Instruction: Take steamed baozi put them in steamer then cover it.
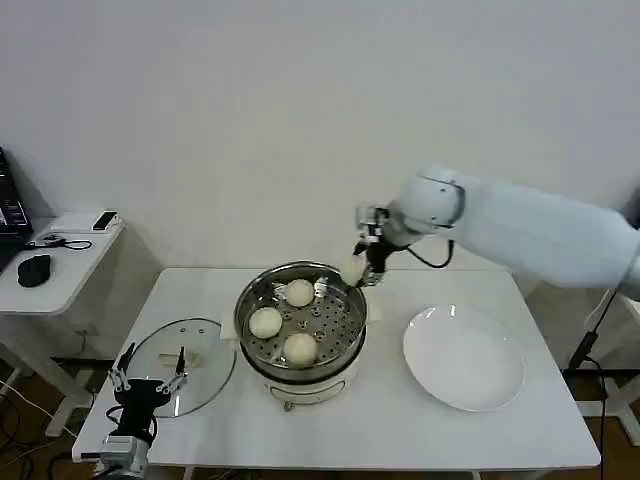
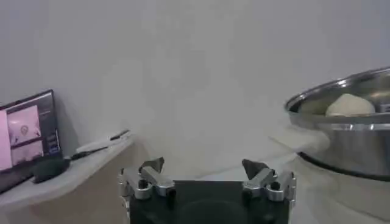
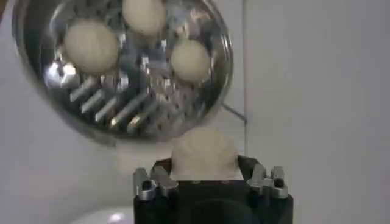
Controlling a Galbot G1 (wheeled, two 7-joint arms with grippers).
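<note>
The steel steamer stands mid-table on a white base, with three cream-white baozi on its perforated tray. My right gripper hangs over the steamer's far right rim, shut on another baozi. The right wrist view shows the tray just beyond that bun. The clear glass lid lies flat on the table left of the steamer. At the table's front left corner my left gripper stands open and empty beside the lid, its fingers spread apart, the steamer wall off to one side.
An empty white plate sits right of the steamer. A side table with a mouse and small devices stands to the left, off the main table. A monitor shows in the left wrist view.
</note>
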